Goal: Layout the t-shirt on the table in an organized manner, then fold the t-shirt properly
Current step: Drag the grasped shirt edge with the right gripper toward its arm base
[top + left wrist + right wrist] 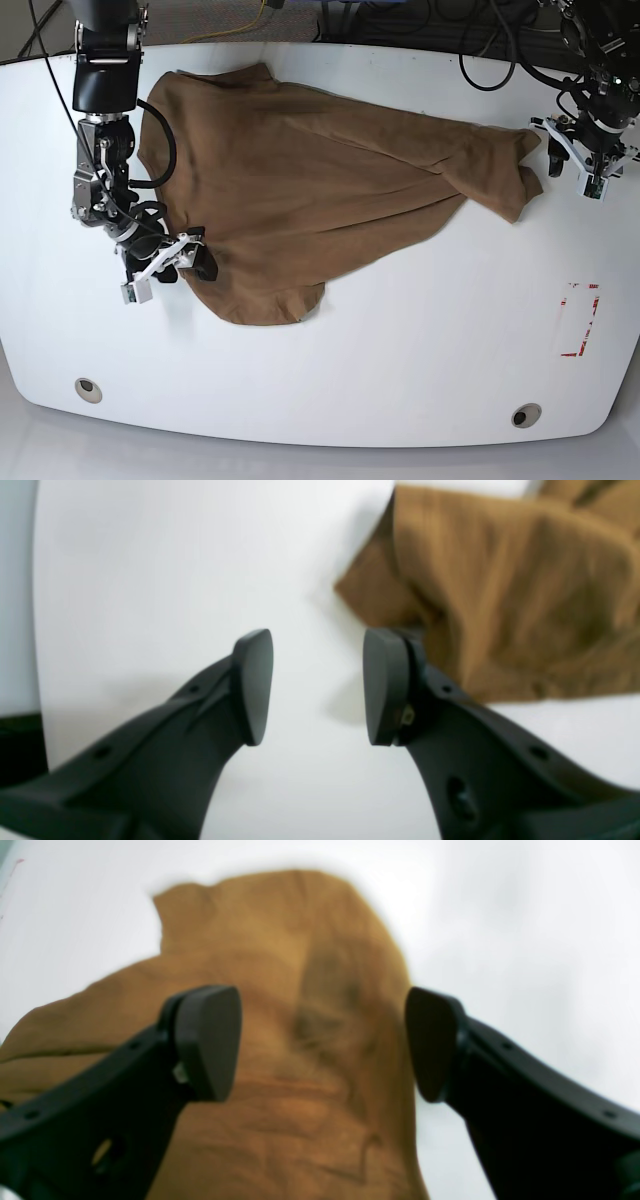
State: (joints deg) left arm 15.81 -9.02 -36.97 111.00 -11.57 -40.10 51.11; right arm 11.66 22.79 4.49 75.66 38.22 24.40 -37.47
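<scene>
Item one, the t-shirt (300,190): we record a plain tan-brown garment spread wrinkled across the far half of the table (400,360), the hem end reaching toward the base view's right, one sleeve toward its near left.

Item two, the left gripper (580,160): we find its fingers (252,685) parted with only bare table between them, holding nothing, just beside the hem end; in the left wrist view cloth lies close behind one finger.

Item three, the right gripper (170,262): we note its fingers (207,1040) spread wide and empty, poised over the shirt's edge at the base view's left.

Item four: a red dashed mark (580,320) and two round grey holes (526,414) lie well apart from the shirt.
</scene>
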